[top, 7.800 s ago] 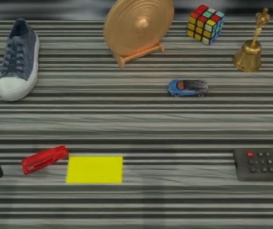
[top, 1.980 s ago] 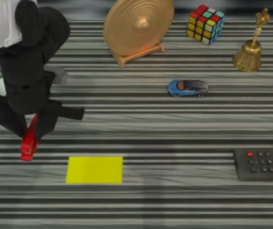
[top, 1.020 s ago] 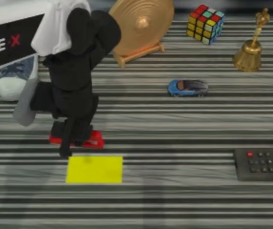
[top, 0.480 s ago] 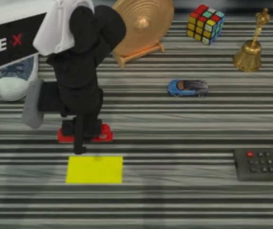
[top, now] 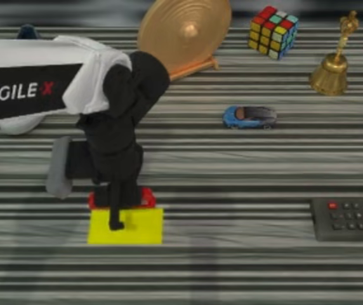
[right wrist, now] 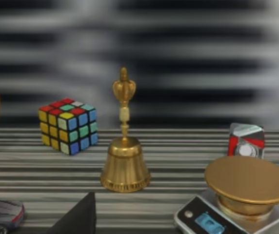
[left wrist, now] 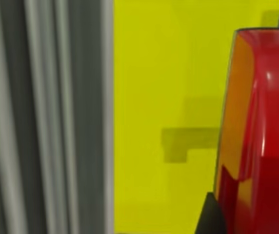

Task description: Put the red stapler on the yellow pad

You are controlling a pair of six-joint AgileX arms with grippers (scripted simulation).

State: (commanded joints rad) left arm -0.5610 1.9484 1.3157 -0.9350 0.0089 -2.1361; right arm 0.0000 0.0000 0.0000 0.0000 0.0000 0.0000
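The red stapler lies crosswise in my left gripper, which is shut on it. Only its two red ends show beside the black fingers. It hangs over the far edge of the yellow pad, a flat bright rectangle near the table's front left. In the left wrist view the glossy red stapler fills one side, with the yellow pad spread right below it. My right arm is out of the top view, parked at the right.
A gold disc on a stand, a puzzle cube and a gold bell line the back. A blue toy car sits mid-table, a remote front right. A shoe is mostly hidden under my left arm.
My left gripper has carried the stapler toward the front and a little right, from the striped table short of the pad to over the pad's far edge.
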